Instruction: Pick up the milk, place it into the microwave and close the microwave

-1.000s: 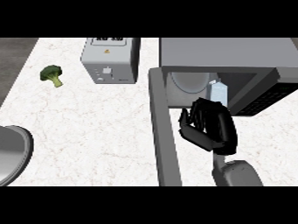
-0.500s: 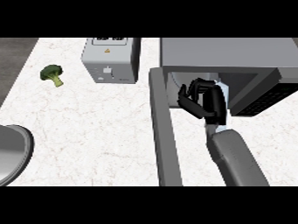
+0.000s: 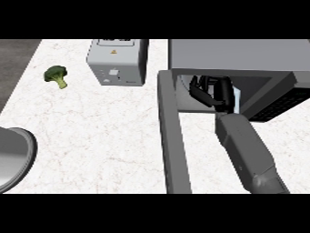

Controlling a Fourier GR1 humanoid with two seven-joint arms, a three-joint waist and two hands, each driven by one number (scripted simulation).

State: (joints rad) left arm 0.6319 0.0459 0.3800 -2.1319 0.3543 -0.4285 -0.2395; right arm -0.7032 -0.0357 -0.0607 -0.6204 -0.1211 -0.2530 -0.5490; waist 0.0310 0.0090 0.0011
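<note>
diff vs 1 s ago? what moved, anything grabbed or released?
The right hand moved forward, from just outside the opening into the cavity of the grey microwave. It now sits beside the white milk carton, which barely shifted. Whether the hand holds the carton cannot be told. Unchanged: open microwave door, green broccoli floret, grey toaster.

Right hand (image 3: 209, 93) beside milk (image 3: 235, 97)

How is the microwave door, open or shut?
Open: the door stands swung out, and the right hand is beside the milk inside the microwave.
</note>
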